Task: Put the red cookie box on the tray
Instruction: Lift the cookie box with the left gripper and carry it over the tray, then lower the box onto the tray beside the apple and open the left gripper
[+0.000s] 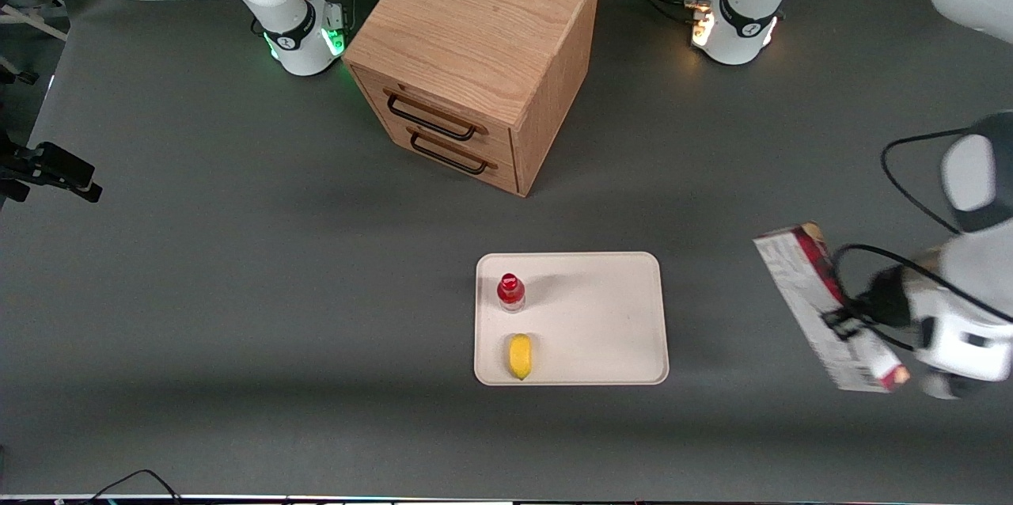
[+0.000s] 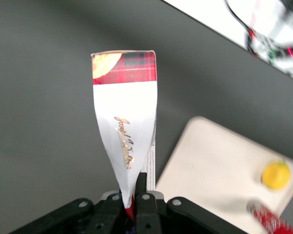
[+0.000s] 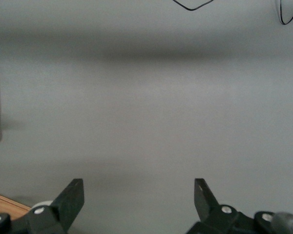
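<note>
Clamped edge-on between the closed fingers of the left arm's gripper (image 1: 840, 323), the long, flat, dark red cardboard cookie box (image 1: 823, 307) hangs above bare table toward the working arm's end, well apart from the cream-white rectangular tray (image 1: 601, 307).

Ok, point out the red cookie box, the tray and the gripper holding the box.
red cookie box (image 1: 807, 291), front view, on its pale printed back.
tray (image 1: 601, 315), front view, on the bare floor of the tray.
gripper (image 2: 134, 195), left wrist view, between the fingertips shut on the box's edge.
</note>
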